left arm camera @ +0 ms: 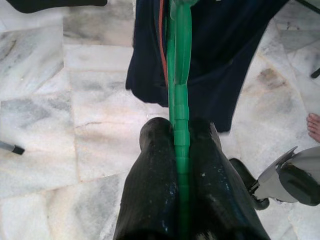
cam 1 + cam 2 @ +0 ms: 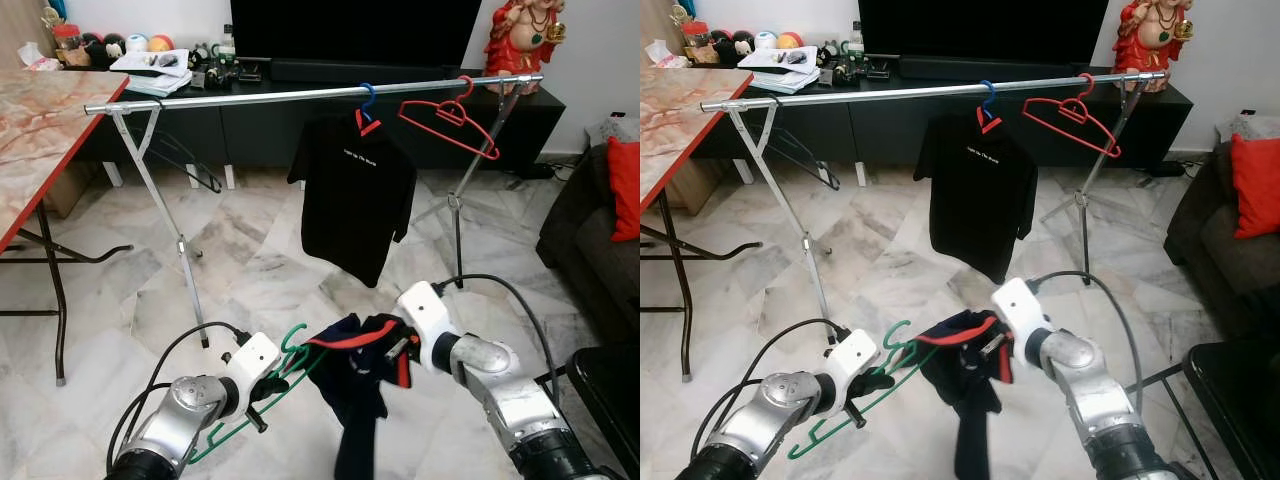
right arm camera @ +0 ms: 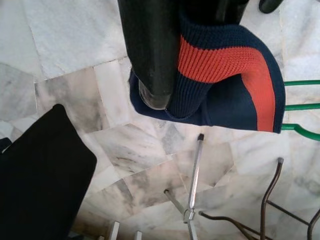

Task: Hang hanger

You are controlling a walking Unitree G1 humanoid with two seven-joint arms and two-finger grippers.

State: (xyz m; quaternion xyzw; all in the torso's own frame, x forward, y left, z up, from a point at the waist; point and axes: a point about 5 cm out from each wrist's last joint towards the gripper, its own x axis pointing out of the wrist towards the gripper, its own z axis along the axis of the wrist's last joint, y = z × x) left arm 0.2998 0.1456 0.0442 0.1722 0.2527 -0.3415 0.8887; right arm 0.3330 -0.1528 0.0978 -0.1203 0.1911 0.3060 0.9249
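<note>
Green hanger (image 2: pixel 262 395) clamped in L gripper (image 1: pixel 178 145), navy-red garment (image 2: pixel 360 385) pinched by R gripper (image 3: pixel 172 75), both below clothes rail (image 2: pixel 300 95).

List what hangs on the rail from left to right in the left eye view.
Black hanger → black T-shirt on a blue-hooked hanger → empty red hanger.

Hangers: four — one green hanger (image 2: pixel 262 395), one red hanger (image 2: pixel 450 122) bare on the rail, one blue-hooked hanger (image 2: pixel 367 103) carrying a shirt, one dark hanger (image 2: pixel 185 160) near the rail's left end. Garments: two — black T-shirt (image 2: pixel 355 195), navy garment (image 2: pixel 362 385) with red trim. Clothes rail (image 2: pixel 250 97): one. Grippers: two — left gripper (image 2: pixel 262 392), right gripper (image 2: pixel 405 345).
</note>
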